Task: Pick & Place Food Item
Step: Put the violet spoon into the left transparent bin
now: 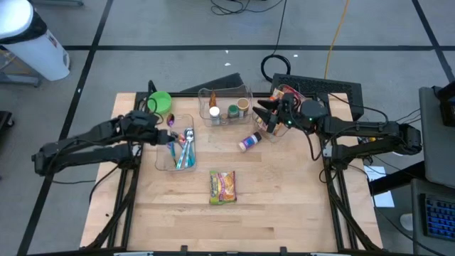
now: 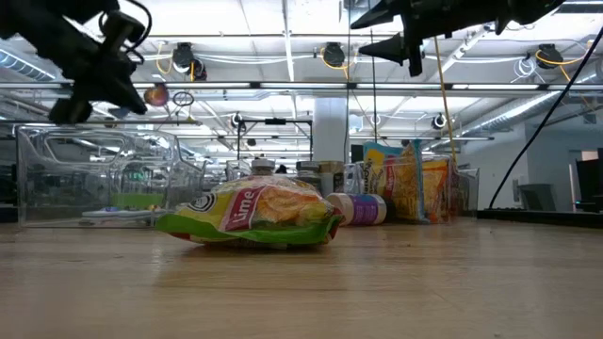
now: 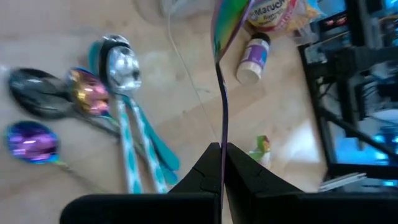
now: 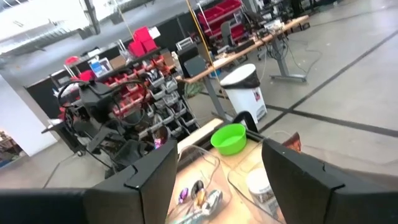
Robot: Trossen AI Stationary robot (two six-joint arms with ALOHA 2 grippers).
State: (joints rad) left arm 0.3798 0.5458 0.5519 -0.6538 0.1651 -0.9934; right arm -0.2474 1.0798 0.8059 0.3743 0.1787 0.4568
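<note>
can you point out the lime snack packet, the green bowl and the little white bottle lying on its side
lime snack packet [image 1: 222, 187], high view, middle of its printed face
green bowl [image 1: 161, 101], high view, its inside
white bottle [image 1: 250, 141], high view, middle of its body

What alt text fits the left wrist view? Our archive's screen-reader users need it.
The left gripper is shut on a thin iridescent utensil handle, above shiny metal and teal-handled spoons lying in a clear plastic bin on the wooden table. Beyond lies a white purple-labelled bottle on its side.
</note>
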